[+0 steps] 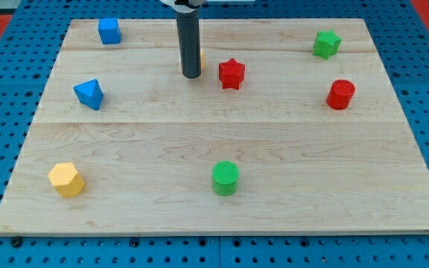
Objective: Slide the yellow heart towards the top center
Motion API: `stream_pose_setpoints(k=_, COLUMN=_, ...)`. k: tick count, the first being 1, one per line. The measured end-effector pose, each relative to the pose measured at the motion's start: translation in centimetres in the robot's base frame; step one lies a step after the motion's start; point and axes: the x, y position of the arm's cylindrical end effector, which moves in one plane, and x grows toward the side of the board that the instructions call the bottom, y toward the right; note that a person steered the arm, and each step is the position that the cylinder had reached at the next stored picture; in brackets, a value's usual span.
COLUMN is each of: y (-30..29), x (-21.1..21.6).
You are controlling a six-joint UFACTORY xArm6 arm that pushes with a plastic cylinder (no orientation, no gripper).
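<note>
My tip (pixel 191 74) rests on the wooden board (pixel 214 134) near the top centre. The rod hides most of a yellow block (pixel 201 58); only a thin yellow sliver shows at the rod's right edge, so its shape cannot be made out. The tip stands just in front of that sliver, touching or nearly touching it. A red star (pixel 231 74) lies close to the right of the tip.
A blue cube (pixel 109 30) sits at top left, a blue triangular block (pixel 89 94) at left, a yellow hexagon (pixel 66 179) at bottom left. A green cylinder (pixel 226 178) lies at bottom centre, a red cylinder (pixel 340 94) at right, a green star (pixel 326 44) at top right.
</note>
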Motion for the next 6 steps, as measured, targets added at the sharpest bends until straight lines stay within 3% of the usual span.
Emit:
stream_pose_setpoints(k=4, y=0.0, x=-4.7)
stream_pose_setpoints(k=6, y=-0.7, x=-4.9)
